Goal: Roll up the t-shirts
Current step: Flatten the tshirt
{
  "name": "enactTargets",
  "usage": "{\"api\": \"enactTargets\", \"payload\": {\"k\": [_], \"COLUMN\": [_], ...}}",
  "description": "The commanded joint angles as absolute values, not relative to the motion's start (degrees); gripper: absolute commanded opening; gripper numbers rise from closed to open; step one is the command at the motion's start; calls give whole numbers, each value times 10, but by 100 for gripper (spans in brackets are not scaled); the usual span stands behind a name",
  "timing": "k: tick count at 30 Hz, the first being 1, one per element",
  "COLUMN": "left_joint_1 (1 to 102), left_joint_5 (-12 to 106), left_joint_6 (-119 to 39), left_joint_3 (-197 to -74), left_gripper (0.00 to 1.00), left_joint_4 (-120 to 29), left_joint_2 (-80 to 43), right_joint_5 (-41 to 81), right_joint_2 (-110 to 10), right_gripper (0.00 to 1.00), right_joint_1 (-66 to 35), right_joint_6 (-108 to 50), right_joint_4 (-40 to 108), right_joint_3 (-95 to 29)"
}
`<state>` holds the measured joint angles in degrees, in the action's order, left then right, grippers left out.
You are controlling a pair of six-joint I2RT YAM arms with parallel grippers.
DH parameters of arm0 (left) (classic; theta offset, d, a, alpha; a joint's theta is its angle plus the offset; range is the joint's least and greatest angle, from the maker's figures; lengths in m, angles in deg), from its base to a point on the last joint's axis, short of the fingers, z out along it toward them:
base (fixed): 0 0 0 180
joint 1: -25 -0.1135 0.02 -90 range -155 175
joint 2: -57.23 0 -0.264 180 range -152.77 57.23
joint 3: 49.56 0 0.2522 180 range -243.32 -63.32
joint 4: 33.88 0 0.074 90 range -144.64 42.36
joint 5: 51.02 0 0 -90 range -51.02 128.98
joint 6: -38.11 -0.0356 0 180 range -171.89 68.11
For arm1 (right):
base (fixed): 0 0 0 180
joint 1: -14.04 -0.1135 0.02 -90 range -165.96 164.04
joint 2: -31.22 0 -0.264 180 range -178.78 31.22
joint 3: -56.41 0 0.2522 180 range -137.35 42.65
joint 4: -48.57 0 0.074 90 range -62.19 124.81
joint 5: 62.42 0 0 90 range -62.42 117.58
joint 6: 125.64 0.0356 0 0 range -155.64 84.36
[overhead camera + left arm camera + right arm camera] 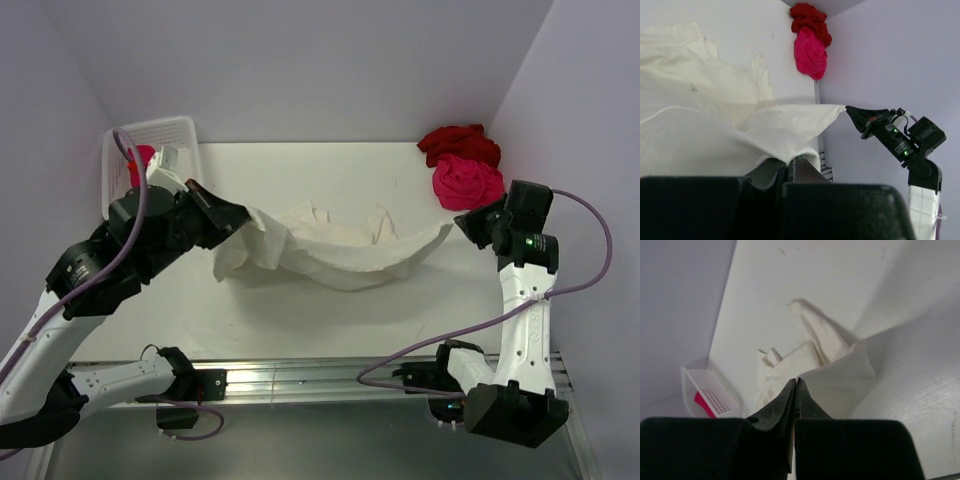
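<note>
The cream-white t-shirt (335,250) hangs stretched between both grippers above the table, sagging in the middle. My left gripper (240,215) is shut on its left edge; the cloth (715,130) bulges over the closed fingertips (800,165). My right gripper (462,225) is shut on the shirt's right corner (840,380). A dark red t-shirt (458,142) and a bright pink-red t-shirt (466,182) lie bunched at the far right corner, and show in the left wrist view as the dark red shirt (810,19) and the pink-red shirt (811,54). Another pink-red t-shirt (140,160) sits in the basket.
The white slatted basket (180,135) stands at the far left behind my left arm, and shows in the right wrist view (710,392). Lilac walls close in the table on three sides. A metal rail (300,380) runs along the near edge.
</note>
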<state>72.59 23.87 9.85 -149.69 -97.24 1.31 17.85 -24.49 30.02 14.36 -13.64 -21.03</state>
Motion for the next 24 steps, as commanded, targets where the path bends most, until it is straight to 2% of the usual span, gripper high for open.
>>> {"api": "enactTargets", "payload": {"k": [1, 7, 15, 21, 24], "left_joint_1": [720, 717, 717, 718, 718], "left_joint_5": [198, 159, 180, 233, 263], "left_joint_6": [103, 58, 11, -32, -53], "left_joint_3": [-1573, -1668, -1641, -1633, -1674], "left_gripper": [0, 0, 0, 0, 0], "left_joint_4": [-1004, -1016, -912, -840, -829], "left_joint_2": [-14, -38, 40, 124, 140], "right_joint_5": [127, 84, 40, 95, 133], "right_joint_2": [-242, -221, -153, -62, -11], "right_gripper": [0, 0, 0, 0, 0], "right_joint_1": [297, 273, 273, 237, 234], "right_joint_6": [180, 205, 211, 232, 233], "right_joint_4": [-84, -42, 41, 91, 89], "right_joint_3": [-241, -321, -447, -500, -538]}}
